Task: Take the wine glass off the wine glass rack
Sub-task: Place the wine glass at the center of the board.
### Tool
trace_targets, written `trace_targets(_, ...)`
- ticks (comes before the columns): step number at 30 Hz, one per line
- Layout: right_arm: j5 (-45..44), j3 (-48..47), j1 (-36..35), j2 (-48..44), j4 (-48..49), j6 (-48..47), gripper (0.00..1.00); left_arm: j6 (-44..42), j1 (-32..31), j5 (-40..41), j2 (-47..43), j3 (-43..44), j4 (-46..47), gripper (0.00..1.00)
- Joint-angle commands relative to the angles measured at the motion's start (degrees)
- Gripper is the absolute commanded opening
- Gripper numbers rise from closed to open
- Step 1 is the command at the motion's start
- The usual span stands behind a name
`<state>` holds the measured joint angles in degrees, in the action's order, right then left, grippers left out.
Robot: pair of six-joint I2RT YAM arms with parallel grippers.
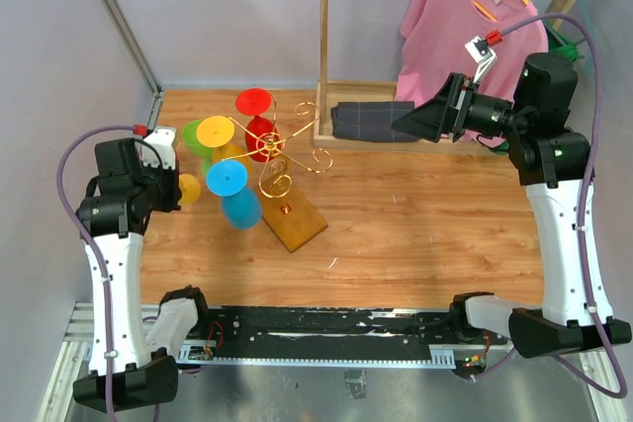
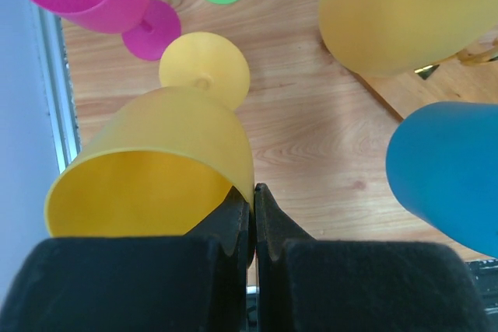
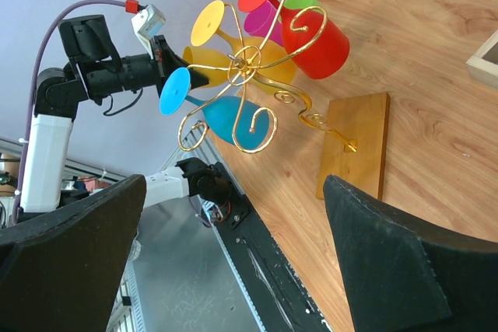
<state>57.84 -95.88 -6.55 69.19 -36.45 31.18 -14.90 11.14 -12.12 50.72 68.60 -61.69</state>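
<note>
Wood table (image 1: 425,214), lilac walls, pink shirt (image 1: 450,22)

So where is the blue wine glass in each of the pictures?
Top external: the blue wine glass hangs at the near left of the gold rack, foot up.
Left wrist: only its blue bowl shows, at the right edge.
Right wrist: it hangs low on the rack, centre left.
Shared landmark: the rack's wooden base, seen in all three views.
</note>
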Motion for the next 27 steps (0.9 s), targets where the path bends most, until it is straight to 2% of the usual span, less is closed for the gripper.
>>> trace_targets(1, -0.46, -1.53, 1.37, -0.24, -0.62, -0.86, 0.99, -2.09, 0.25, 2.73, -0.29, -2.07, 1.42, 0.0)
trace_targets(14, -0.36, -0.44, 1.85, -1.15, -0.68, -0.78, 0.99, -2.44, 0.91, -0.53, 8.65, -3.27, 5.42, 0.0)
trace_targets(27, 0.33, -0.26, 3.12, -0.99, -0.6, -0.44, 0.99, -3.9, 0.96, 2.43, 15.62, 0.11, 5.33, 0.0)
